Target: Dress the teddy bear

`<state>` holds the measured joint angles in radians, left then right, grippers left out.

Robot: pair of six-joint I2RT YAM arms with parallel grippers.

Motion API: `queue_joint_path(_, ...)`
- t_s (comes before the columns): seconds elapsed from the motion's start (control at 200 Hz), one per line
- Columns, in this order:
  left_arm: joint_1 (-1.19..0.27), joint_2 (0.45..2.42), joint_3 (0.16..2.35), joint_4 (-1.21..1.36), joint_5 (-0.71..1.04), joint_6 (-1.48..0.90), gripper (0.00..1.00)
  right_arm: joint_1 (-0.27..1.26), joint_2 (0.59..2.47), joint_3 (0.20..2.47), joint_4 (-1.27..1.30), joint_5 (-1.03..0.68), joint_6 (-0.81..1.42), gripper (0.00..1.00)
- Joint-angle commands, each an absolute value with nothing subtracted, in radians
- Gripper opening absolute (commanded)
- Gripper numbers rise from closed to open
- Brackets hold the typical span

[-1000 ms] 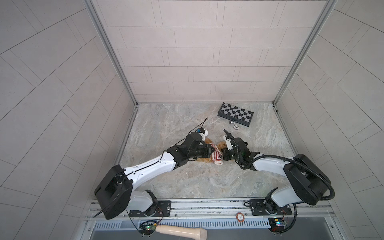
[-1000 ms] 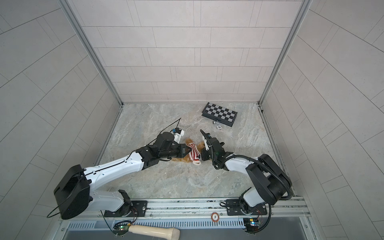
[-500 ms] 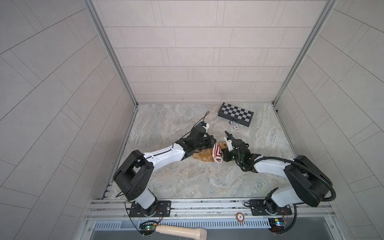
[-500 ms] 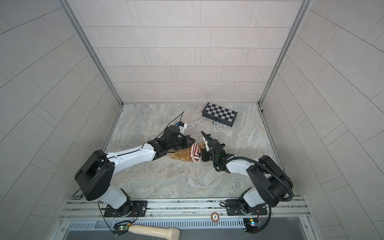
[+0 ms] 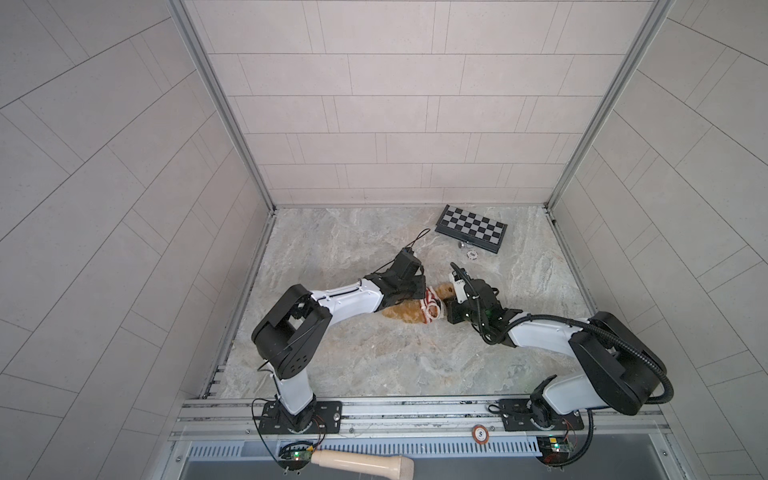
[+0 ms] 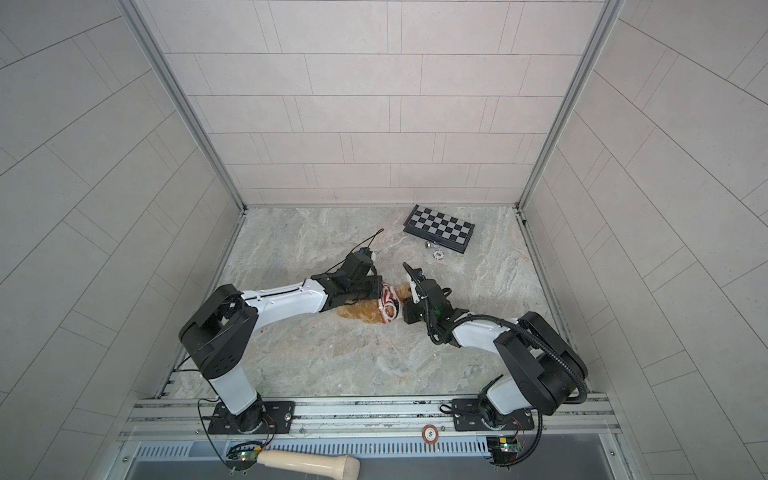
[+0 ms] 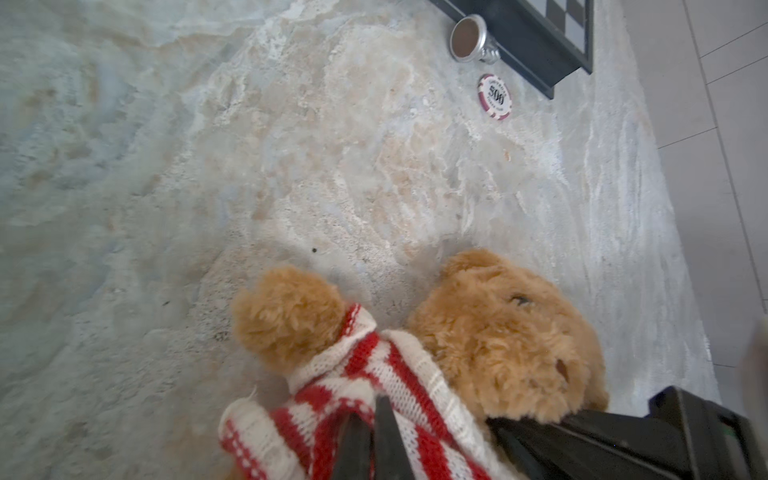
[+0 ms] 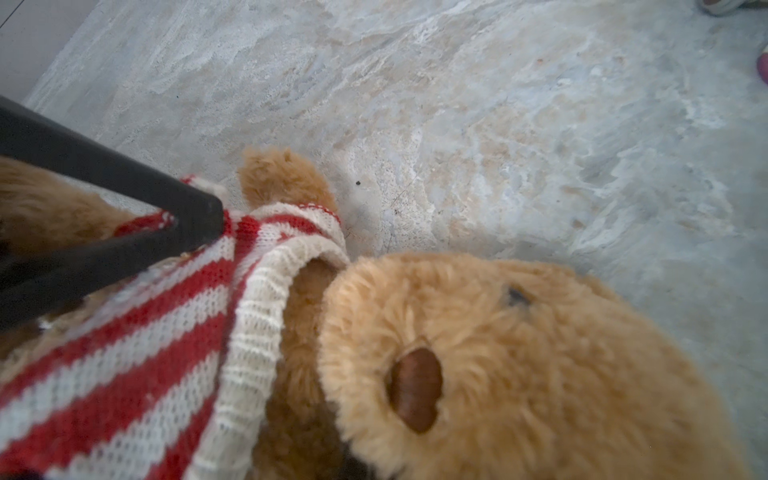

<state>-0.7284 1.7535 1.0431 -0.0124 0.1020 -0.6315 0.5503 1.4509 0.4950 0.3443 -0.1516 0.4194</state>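
Teddy bear (image 5: 399,312) lies mid-worktop (image 5: 374,365), long axis left–right, head to the right, sweater (image 5: 432,305) bunched at its chest. Left gripper (image 7: 372,419): jaws clenched on the sweater at the shoulder. Right gripper (image 5: 449,312) at the head end: jaws clenched, on what is hidden; the pull likely runs right, away from the legs.

The teddy bear (image 7: 498,340) is golden-brown with a dark brown nose. Its sweater (image 7: 374,374) is knitted in red and white stripes, with a cream ribbed collar. The counter (image 7: 291,145) is marbled grey and beige. The chessboard (image 5: 471,227) has black and light grey checks. The poker chip (image 7: 493,97) is maroon and white. The left claw (image 7: 374,413) is black.
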Motion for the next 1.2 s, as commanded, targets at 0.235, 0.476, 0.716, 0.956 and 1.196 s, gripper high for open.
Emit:
queue_joint_path(0.235,-0.706,1.691,0.973,-0.018,0.150,-0.566,0.00,0.556,1.427,0.424,0.215,-0.135,0.399,0.00)
queue_joint_path(0.476,-0.730,1.654,0.890,0.100,0.281,-0.655,0.00,0.634,1.168,0.337,0.326,-0.173,0.322,0.13)
queue_joint_path(0.716,-0.729,1.696,0.793,0.405,0.386,-0.888,0.00,0.750,1.019,0.295,0.296,-0.114,0.317,0.29)
queue_joint_path(0.956,-0.730,1.696,0.772,0.436,0.399,-0.914,0.00,0.803,0.882,0.267,0.257,-0.063,0.314,0.36)
queue_joint_path(1.196,-0.737,1.684,0.775,0.426,0.389,-0.913,0.00,0.855,0.786,0.258,0.221,-0.078,0.303,0.14)
